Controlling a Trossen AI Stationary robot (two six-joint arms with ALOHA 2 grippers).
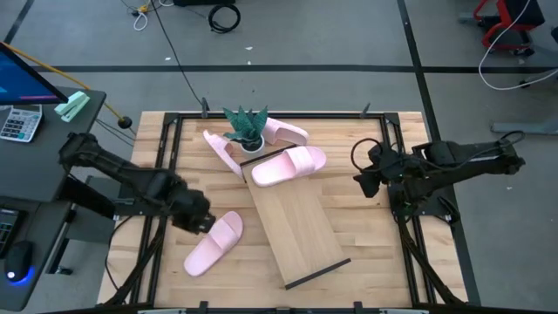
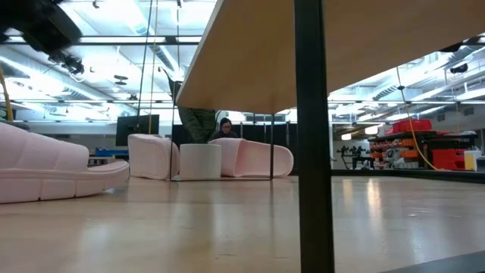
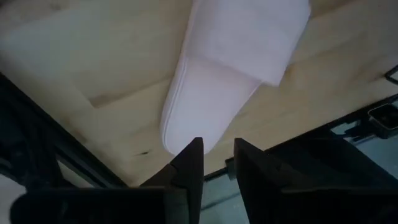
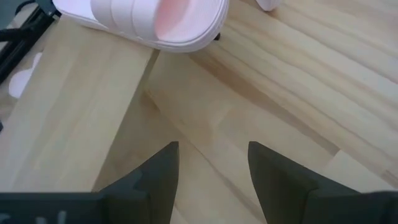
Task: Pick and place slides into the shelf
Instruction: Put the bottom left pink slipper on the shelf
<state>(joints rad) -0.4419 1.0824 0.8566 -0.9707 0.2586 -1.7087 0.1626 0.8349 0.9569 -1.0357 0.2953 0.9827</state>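
On the table's left side, your left gripper (image 1: 202,223) hovers just beside the strapped end of a slide (image 1: 214,243); its fingers (image 3: 188,167) stand slightly apart and hold nothing. That slide lies on the tabletop, left of the shelf (image 1: 296,228). A second slide (image 1: 289,165) rests across the shelf's far end, and two more lie beside a potted plant (image 1: 246,129) beyond it. Your right gripper (image 1: 364,183) waits right of the shelf, fingers (image 4: 160,171) wide apart and empty.
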